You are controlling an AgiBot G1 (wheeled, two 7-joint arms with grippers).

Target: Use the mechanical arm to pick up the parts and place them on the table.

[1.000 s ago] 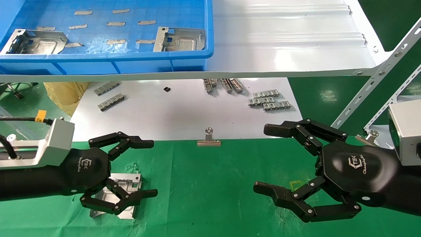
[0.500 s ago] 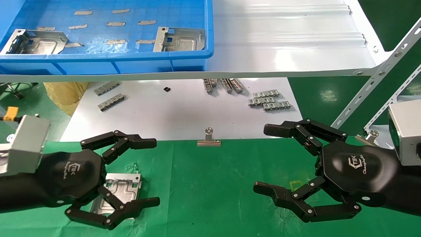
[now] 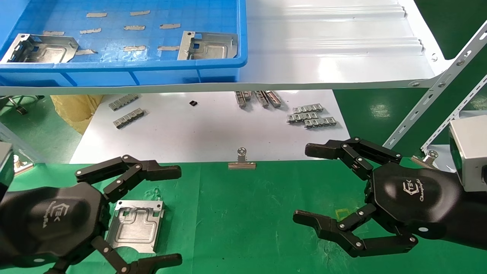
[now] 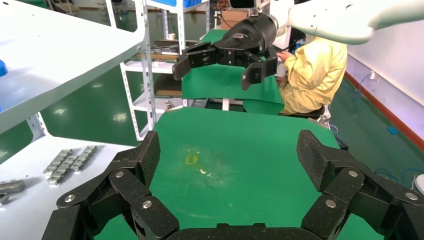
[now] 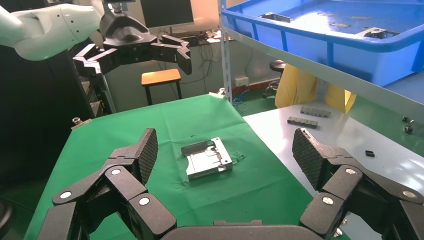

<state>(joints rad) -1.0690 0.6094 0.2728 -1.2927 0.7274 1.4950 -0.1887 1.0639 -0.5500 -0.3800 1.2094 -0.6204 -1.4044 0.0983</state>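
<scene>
Parts on table: one stamped plate point(image 3: 136, 226) lies flat on the green table point(image 3: 243, 213), recess up, well below the raised left hand point(image 3: 114, 213).
Parts in bin: two more plates, one point(image 3: 40, 48) beyond the left hand, one point(image 3: 208, 45) farther toward the middle, both in the blue bin point(image 3: 125, 72) on the white shelf point(image 3: 335, 49) above and beyond both hands.
Left hand: wide open, empty, palm raised well above the plate; judged to have let the plate go, since nothing grips it.
Right hand point(image 3: 342, 194): wide open, empty, held above bare cloth well apart from the plate; judged idle.
Placement reason: the plate lies clear of the white sheet point(image 3: 213, 129), so this one looks delivered; the bin plates are judged still to be fetched.
Right wrist view only: the plate point(image 5: 206, 159) whole and unobstructed, with the left hand point(image 5: 135, 52) raised beyond it.
Left wrist view only: the right hand point(image 4: 225, 57) from the front; no plate shows between its own fingers point(image 4: 135, 175).
Head view: the bin's contents and, below the shelf, ribbed strips point(image 3: 311, 115) and a binder clip point(image 3: 241, 160).
</scene>
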